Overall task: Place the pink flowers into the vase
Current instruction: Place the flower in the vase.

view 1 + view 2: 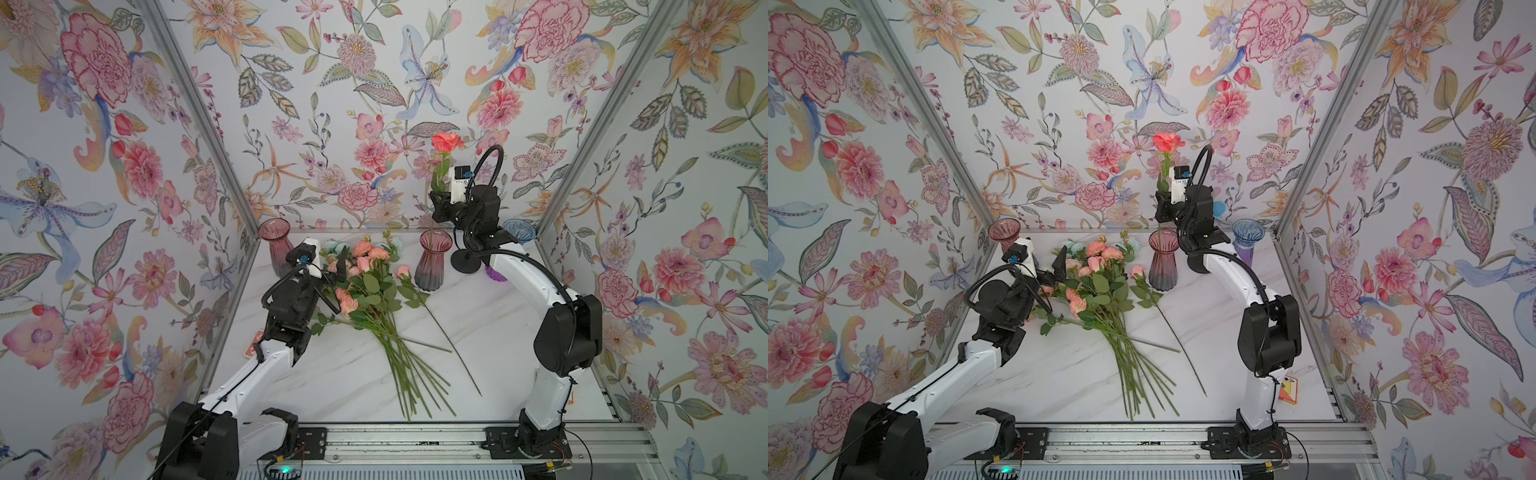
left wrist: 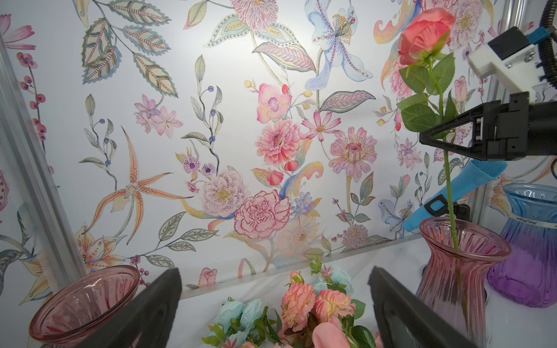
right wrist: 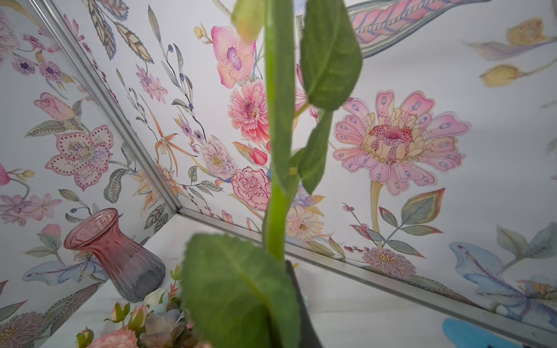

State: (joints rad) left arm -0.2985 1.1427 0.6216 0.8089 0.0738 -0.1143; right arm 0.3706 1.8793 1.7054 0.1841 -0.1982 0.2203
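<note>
A coral rose (image 1: pixel 446 142) (image 1: pixel 1168 142) (image 2: pixel 425 36) stands upright over the ribbed pink vase (image 1: pixel 434 259) (image 1: pixel 1163 262) (image 2: pixel 461 262), and its stem's lower end reaches down inside the vase's mouth. My right gripper (image 1: pixel 436 199) (image 1: pixel 1160 199) is shut on that stem below the leaves; the stem (image 3: pixel 277 150) fills the right wrist view. The other pink flowers (image 1: pixel 365 257) (image 1: pixel 1100 253) (image 2: pixel 316 304) lie bunched on the marble table, one pink rose (image 1: pixel 402 272) apart beside the vase. My left gripper (image 1: pixel 332 274) (image 1: pixel 1052 272) (image 2: pixel 274 280) hangs open just above the bunch's heads, holding nothing.
A second pink vase (image 1: pixel 275 245) (image 3: pixel 111 256) stands at the back left, a blue and purple vase (image 1: pixel 1248 241) (image 2: pixel 530 241) at the back right. Pale blue flowers (image 2: pixel 241 313) lie behind the bunch. A black stand (image 1: pixel 465 262) sits behind the right arm. An orange box (image 1: pixel 1289 388) lies near the right edge.
</note>
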